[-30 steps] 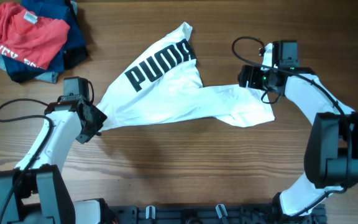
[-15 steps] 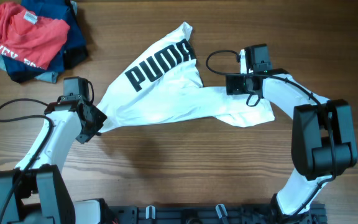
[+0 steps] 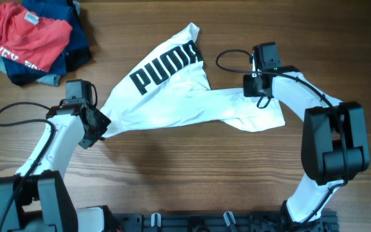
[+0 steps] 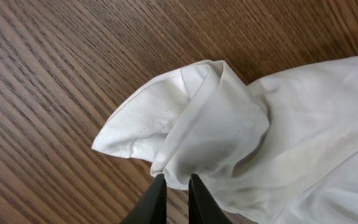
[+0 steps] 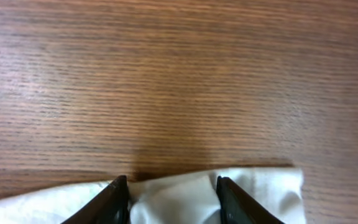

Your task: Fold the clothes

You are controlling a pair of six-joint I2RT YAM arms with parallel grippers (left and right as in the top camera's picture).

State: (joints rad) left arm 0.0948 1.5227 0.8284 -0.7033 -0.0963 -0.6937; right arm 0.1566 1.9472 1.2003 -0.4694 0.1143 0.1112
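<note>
The clothes, a white shirt (image 3: 172, 96) with black PUMA lettering, lies wrinkled and stretched across the middle of the wooden table. My left gripper (image 3: 100, 127) is at its lower left corner. In the left wrist view the jaws (image 4: 176, 182) stand almost together, just above the edge of the bunched white shirt (image 4: 260, 124). My right gripper (image 3: 257, 95) is lowered onto the shirt's right end. In the right wrist view its gripper (image 5: 173, 185) is open, its fingers set apart on either side of the hem of the white shirt (image 5: 260, 186), with fabric between them.
A red printed T-shirt (image 3: 24, 35) lies on navy garments (image 3: 76, 45) in the far left corner. A black rail (image 3: 224, 219) runs along the table's near edge. Cables loop beside both arms.
My right gripper has lowered onto the shirt's upper hem, and its jaws have narrowed around the fabric. The left arm and the shirt have stayed put.
</note>
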